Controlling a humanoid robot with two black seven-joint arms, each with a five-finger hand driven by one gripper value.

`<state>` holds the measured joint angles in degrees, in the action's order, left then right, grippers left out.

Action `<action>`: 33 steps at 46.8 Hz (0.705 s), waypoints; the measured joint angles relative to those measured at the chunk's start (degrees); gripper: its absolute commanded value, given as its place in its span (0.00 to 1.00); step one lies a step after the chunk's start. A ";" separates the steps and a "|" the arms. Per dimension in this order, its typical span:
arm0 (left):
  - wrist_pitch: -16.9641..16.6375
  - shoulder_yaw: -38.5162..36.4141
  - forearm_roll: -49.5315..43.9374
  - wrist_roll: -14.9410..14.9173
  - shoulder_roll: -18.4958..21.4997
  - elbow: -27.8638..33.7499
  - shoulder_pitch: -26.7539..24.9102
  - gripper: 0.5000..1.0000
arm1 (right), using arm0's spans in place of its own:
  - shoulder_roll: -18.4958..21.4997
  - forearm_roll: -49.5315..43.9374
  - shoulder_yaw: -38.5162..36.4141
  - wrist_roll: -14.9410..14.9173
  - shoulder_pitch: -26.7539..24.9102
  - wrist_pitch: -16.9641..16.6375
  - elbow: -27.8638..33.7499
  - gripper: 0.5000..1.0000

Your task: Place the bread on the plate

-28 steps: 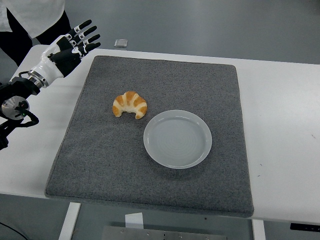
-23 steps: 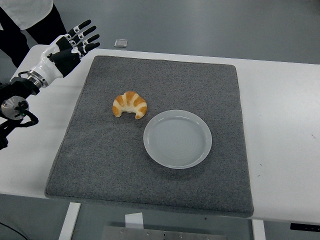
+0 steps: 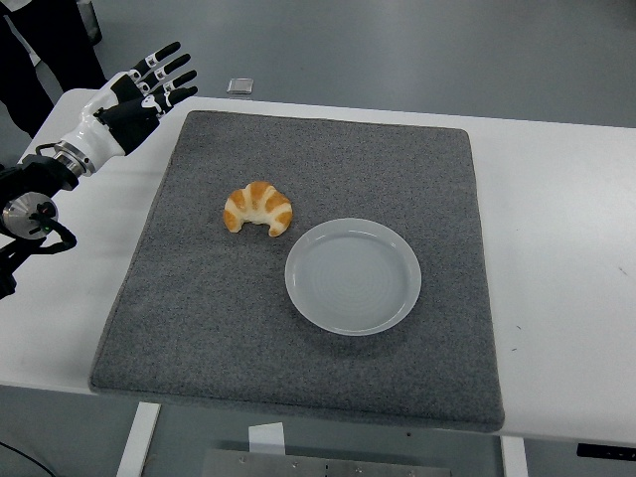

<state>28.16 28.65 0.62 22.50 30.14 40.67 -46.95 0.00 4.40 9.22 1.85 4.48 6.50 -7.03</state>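
That croissant (image 3: 258, 208) looked light, soft and flaky, so I'd guess it squashes easily and wants a gentle pinch across its thick middle, not the pointy tips. It was golden with pale stripes, curved, lying on the grey mat (image 3: 199, 328) just beside the empty white plate (image 3: 353, 275), toward the tabletop's (image 3: 566, 248) far-left corner. The left hand (image 3: 137, 94) hovered near that corner, fingers spread, holding nothing.
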 measured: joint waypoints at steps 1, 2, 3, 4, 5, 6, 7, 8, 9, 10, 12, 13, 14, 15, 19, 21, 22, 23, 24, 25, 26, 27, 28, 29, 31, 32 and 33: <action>0.02 0.00 -0.04 0.00 0.00 0.01 0.00 0.98 | 0.00 0.00 0.00 0.00 0.00 0.00 0.00 0.90; 0.07 0.00 -0.07 0.00 0.00 0.01 0.00 0.98 | 0.00 0.00 0.01 0.00 0.00 0.00 0.00 0.90; 0.11 0.00 -0.11 0.00 0.00 0.01 0.01 0.98 | 0.00 0.00 0.01 0.00 0.00 0.00 0.00 0.90; 0.13 0.00 -0.15 0.00 0.00 0.02 0.01 0.98 | 0.00 0.00 0.01 0.00 0.00 0.00 0.00 0.90; 0.13 0.00 -0.18 0.00 0.00 0.02 0.01 0.98 | 0.00 0.00 0.01 0.00 0.00 0.00 0.00 0.90; 0.14 0.00 -0.22 0.00 0.00 0.02 0.01 0.98 | 0.00 0.00 0.01 0.00 0.00 0.00 0.00 0.90; 0.14 0.00 -0.25 0.00 0.00 0.02 0.01 0.98 | 0.00 0.00 0.01 0.00 0.00 0.00 0.00 0.90; 0.15 0.00 -0.26 0.00 0.00 0.02 0.01 0.98 | 0.00 0.00 0.01 0.00 0.00 0.00 0.00 0.90; 0.15 0.00 -0.26 0.00 0.00 0.02 0.01 0.98 | 0.00 0.00 0.01 0.00 0.00 0.00 0.00 0.90; 0.15 0.00 -0.26 0.00 0.00 0.02 0.01 0.98 | 0.00 0.00 0.01 0.00 0.00 0.00 0.00 0.90; 0.10 0.00 -0.27 0.00 0.00 0.02 0.01 0.98 | 0.00 0.00 0.01 0.00 0.00 0.00 0.00 0.90; 0.07 0.00 -0.27 0.00 0.00 0.02 0.01 0.98 | 0.00 0.00 0.01 0.00 0.00 0.00 0.00 0.90; 0.04 0.00 -0.27 0.00 0.00 0.02 0.01 0.98 | 0.00 0.00 0.01 0.00 0.00 0.00 0.00 0.90; 0.01 0.00 -0.27 0.00 0.00 0.02 0.01 0.98 | 0.00 0.00 0.01 0.00 0.00 0.00 0.00 0.90; -0.02 0.00 -0.27 0.00 0.00 0.02 -0.01 0.98 | 0.00 0.00 0.01 0.00 0.00 0.00 0.00 0.90; -0.02 0.00 -0.27 0.00 0.00 0.02 -0.04 0.98 | 0.00 0.00 0.01 0.00 0.00 0.00 0.00 0.90; -0.03 0.00 -0.27 0.00 0.00 0.02 -0.06 0.98 | 0.00 0.00 0.01 0.00 0.00 0.00 0.00 0.90; -0.03 0.00 -0.27 0.00 0.00 0.02 -0.06 0.98 | 0.00 0.00 0.01 0.00 0.00 0.00 0.00 0.90; -0.03 0.00 -0.27 0.00 0.00 0.02 -0.06 0.98 | 0.00 0.00 0.01 0.00 0.00 0.00 0.00 0.90; -0.03 0.00 -0.27 0.00 0.00 0.02 -0.06 0.98 | 0.00 0.00 0.01 0.00 0.00 0.00 0.00 0.90; -0.03 0.00 -0.27 0.00 0.00 0.02 -0.06 0.98 | 0.00 0.00 0.01 0.00 0.00 0.00 0.00 0.90; -0.03 0.00 -0.27 0.00 0.00 0.02 -0.06 0.98 | 0.00 0.00 0.01 0.00 0.00 0.00 0.00 0.90; -0.03 0.00 -0.26 0.00 0.00 0.02 -0.06 0.98 | 0.00 0.00 0.01 0.00 0.00 0.00 0.00 0.90; -0.03 0.00 -0.20 0.00 0.00 0.02 -0.06 0.98 | 0.00 0.00 0.01 0.00 0.00 0.00 0.00 0.90; -0.03 0.00 -0.14 0.00 0.00 0.02 -0.07 0.98 | 0.00 0.00 0.01 0.00 0.00 0.00 0.00 0.90; -0.03 0.00 -0.07 0.00 0.00 0.02 -0.07 0.98 | 0.00 0.00 0.01 0.00 0.00 0.00 0.00 0.90; -0.03 0.00 -0.04 0.00 0.00 0.02 -0.07 0.98 | 0.00 0.00 0.01 0.00 0.00 0.00 0.00 0.90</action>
<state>28.12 28.65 0.59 22.50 30.15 40.70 -47.02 0.00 4.40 9.23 1.85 4.48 6.50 -7.03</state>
